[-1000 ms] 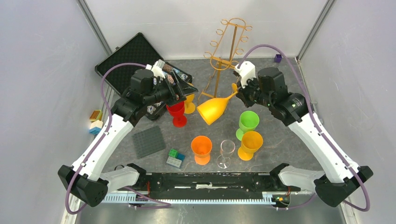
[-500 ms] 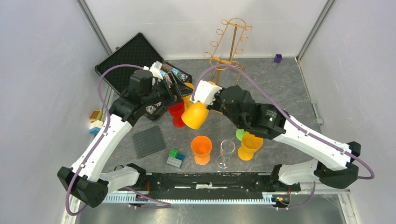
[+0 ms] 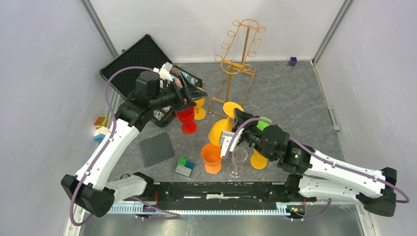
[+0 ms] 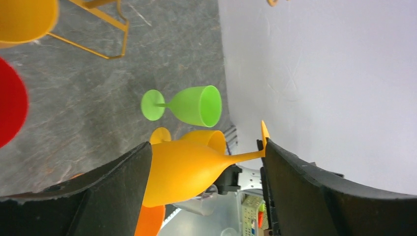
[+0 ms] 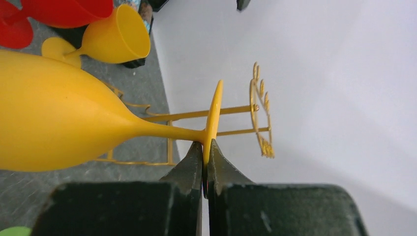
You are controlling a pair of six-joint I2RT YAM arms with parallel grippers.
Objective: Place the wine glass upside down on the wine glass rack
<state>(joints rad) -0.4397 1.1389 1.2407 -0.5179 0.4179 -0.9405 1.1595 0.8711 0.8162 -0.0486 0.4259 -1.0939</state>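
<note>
As the overhead view shows, the yellow glass (image 3: 220,131) hangs tilted over the bench (image 3: 285,93) just in front of the rack (image 3: 239,49). Its foot points toward the rack's base and its bowl away, and it is on none of the loops. A red glass (image 3: 186,119) stands left of that base. From the left wrist, the left fingers (image 4: 113,189) stand wide apart and empty, with a green glass (image 4: 189,104) in front of the rack. From the right wrist, the right fingers (image 5: 193,164) are clamped on the rim of the glass's foot, the rack behind it.
</note>
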